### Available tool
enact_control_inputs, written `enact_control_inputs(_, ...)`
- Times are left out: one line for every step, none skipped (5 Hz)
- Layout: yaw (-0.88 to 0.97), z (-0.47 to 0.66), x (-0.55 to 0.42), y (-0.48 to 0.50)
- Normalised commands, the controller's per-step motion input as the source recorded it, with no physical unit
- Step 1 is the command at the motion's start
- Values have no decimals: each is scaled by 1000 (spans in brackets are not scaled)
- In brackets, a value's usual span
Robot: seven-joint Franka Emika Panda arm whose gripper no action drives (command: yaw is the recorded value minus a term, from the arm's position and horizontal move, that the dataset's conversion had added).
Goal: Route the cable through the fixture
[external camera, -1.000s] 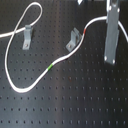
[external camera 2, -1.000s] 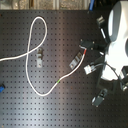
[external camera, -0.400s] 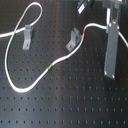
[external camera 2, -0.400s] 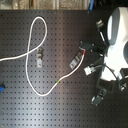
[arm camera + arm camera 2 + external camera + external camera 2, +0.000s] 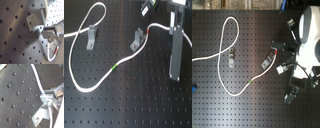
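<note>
The white cable (image 5: 84,30) loops across the black perforated board in both exterior views. Its green band (image 5: 114,66) lies mid-board and its red band (image 5: 147,31) sits just past the right fixture (image 5: 138,39). The cable runs close along this metal fixture; I cannot tell if it sits in the slot. A second fixture (image 5: 91,35) stands inside the loop at the first exterior view's left. My gripper (image 5: 173,29) is shut on the cable just beyond the red band. In the first wrist view the fingers (image 5: 53,28) hold it beside the fixture (image 5: 37,18), with the red band (image 5: 57,51) hanging in a short loop.
A long grey bar (image 5: 176,55) hangs from the arm down toward the board at the first exterior view's right. In the second exterior view the white arm body (image 5: 309,35) and its bracket parts (image 5: 290,92) crowd the right side. A small blue object (image 5: 193,90) sits at the second exterior view's left edge.
The arm has shifted slightly toward the first exterior view's bottom, taking the held cable end with it. The loop and both fixtures have stayed put.
</note>
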Motion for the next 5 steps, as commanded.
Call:
enact_control_inputs(0, 229, -147, -89)
enact_control_inputs(0, 37, -208, -135)
enact_control_inputs(0, 12, -363, -251)
enact_control_inputs(0, -117, -375, 0)
enact_control_inputs(46, -2, 14, 52)
